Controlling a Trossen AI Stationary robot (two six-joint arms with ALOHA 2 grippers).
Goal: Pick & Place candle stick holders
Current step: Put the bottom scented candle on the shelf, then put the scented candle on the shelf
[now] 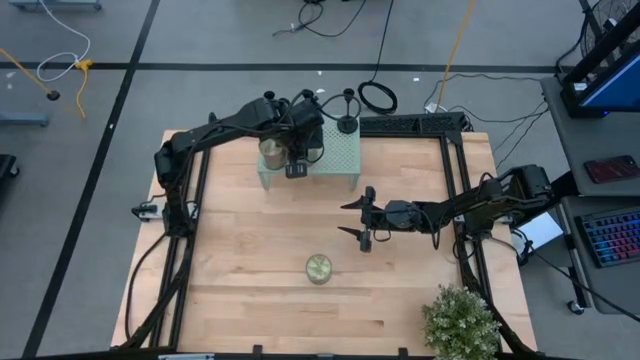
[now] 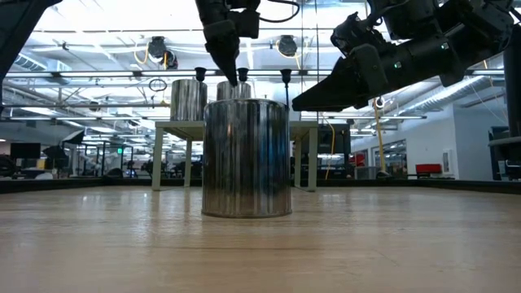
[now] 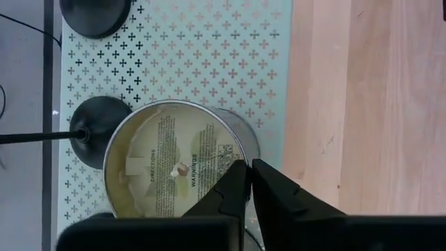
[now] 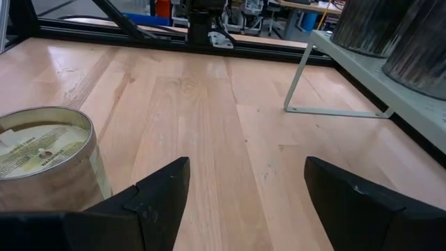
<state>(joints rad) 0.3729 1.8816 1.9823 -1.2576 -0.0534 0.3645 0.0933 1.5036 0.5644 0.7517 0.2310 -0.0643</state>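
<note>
A wooden table (image 1: 400, 290) is seen from above, with two dark robot arms reaching over it. Along the table's far edge stands a small pale green shelf (image 1: 340, 155) with a perforated top on thin legs. The left gripper (image 1: 297, 168) hangs over this shelf, directly above an open candle tin (image 3: 171, 164) that sits on the perforated surface; its two fingers (image 3: 279, 195) are pressed close together with only a thin slit between them, and they pinch the tin's rim. In the left wrist view, two black candle stick holders stand on the shelf beside that tin: one round base (image 3: 94, 129) touches or nearly touches the tin's rim, its thin stem pointing away, and a second base (image 3: 94, 14) sits farther along the shelf's edge. From above, one holder (image 1: 347, 122) shows at the shelf's far corner (the others are mostly hidden by the left arm). In the low view, small dark cups on thin stems (image 2: 285, 77) rise above the shelf, beside silver tins there. The right gripper (image 1: 360, 217) hovers above bare wood near the table's middle, well apart from the shelf, with its fingers (image 4: 160, 192) spread wide and empty. A second candle tin (image 1: 318, 268) stands alone on the table, nearer the front edge, close to the right gripper. A green potted plant (image 1: 462, 322) sits at the front right corner.
</note>
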